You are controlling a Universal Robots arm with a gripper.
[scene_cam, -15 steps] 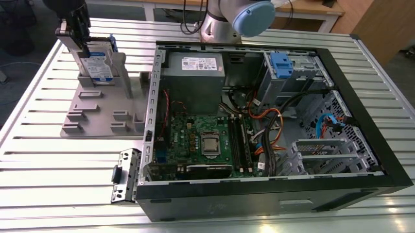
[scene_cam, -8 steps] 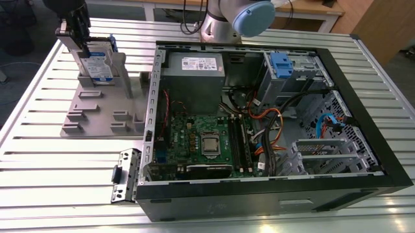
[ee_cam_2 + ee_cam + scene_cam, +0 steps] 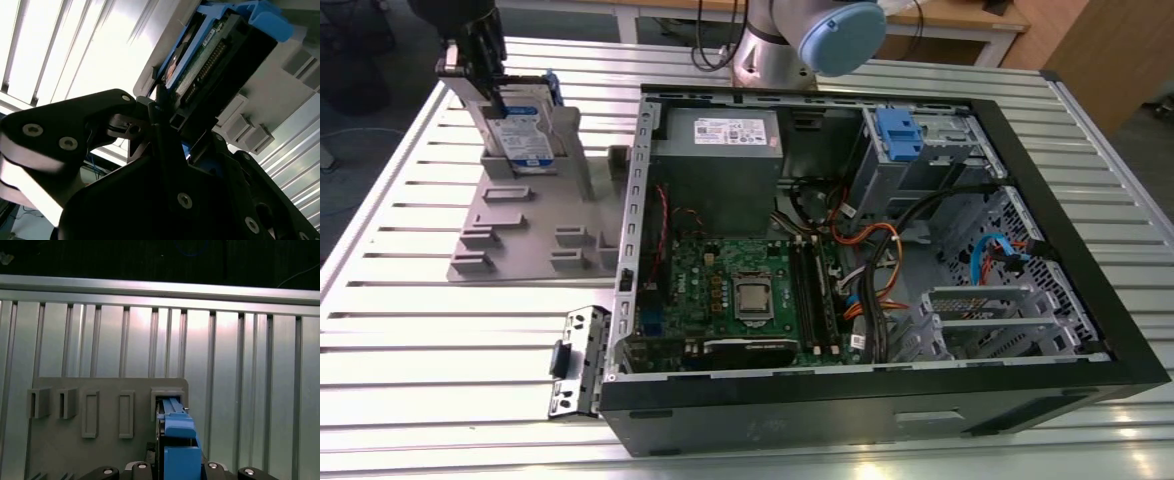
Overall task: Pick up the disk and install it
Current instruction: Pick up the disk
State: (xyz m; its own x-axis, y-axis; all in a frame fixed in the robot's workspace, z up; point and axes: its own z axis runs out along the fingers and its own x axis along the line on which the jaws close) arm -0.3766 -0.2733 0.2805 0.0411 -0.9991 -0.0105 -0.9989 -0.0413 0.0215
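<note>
Grips the disk (image 3: 527,135) by its top end with the gripper (image 3: 491,85), at the exterior view's far left. Closes the fingers (image 3: 159,107) on that end in the second wrist view, tight to the disk, with no gap showing. Stands upright on edge, blue frame around the silver body, label turned toward the exterior camera. Sits with its lower end in an end slot of the grey holder (image 3: 520,215), not yet lifted clear. Rests flat on the slatted table (image 3: 414,330), just beside the case's side wall, with its other slots bare. Lies open on its side to the exterior view's right, with board and cables showing. Carries a bare blue bracket (image 3: 897,130) in the bay at its far corner, and near that a grey box (image 3: 720,165) with a white sticker.
</note>
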